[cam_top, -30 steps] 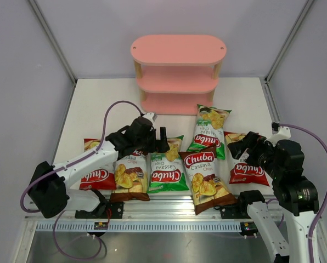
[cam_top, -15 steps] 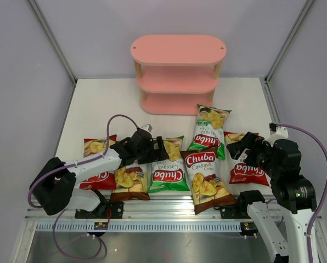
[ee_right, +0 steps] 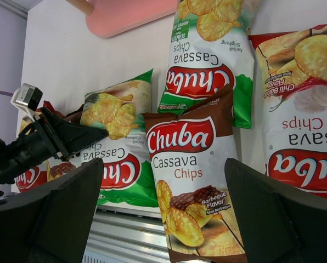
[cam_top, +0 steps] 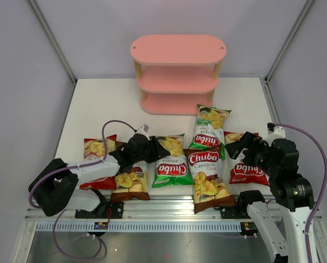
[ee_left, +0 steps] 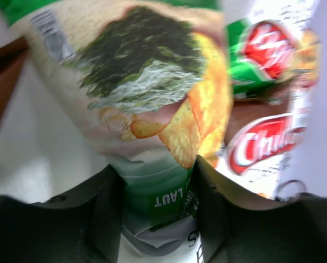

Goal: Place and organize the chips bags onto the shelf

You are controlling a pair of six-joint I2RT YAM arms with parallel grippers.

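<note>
Several Chuba chips bags lie across the near half of the table. My left gripper (cam_top: 155, 148) (ee_left: 155, 183) is shut on the middle of a green bag (cam_top: 172, 163) (ee_left: 147, 82), whose foil is pinched between the dark fingers (ee_left: 106, 211). A second green bag (cam_top: 208, 131) (ee_right: 207, 66), a brown bag (cam_top: 206, 178) (ee_right: 188, 159) and a red bag (cam_top: 246, 172) (ee_right: 300, 109) lie to the right. Another brown bag (cam_top: 129, 183) and another red bag (cam_top: 95, 147) lie under my left arm. My right gripper (cam_top: 235, 148) (ee_right: 163, 208) hangs open above the middle brown bag. The pink shelf (cam_top: 177, 74) stands at the back.
White enclosure walls close in the table on the left, right and back. A metal rail (cam_top: 169, 211) runs along the near edge between the arm bases. A strip of bare white table (cam_top: 103, 104) lies between the bags and the shelf.
My left gripper came down and back toward the near left, then closed on the green bag's middle. That bag shifted slightly to the right. The right gripper barely moved.
</note>
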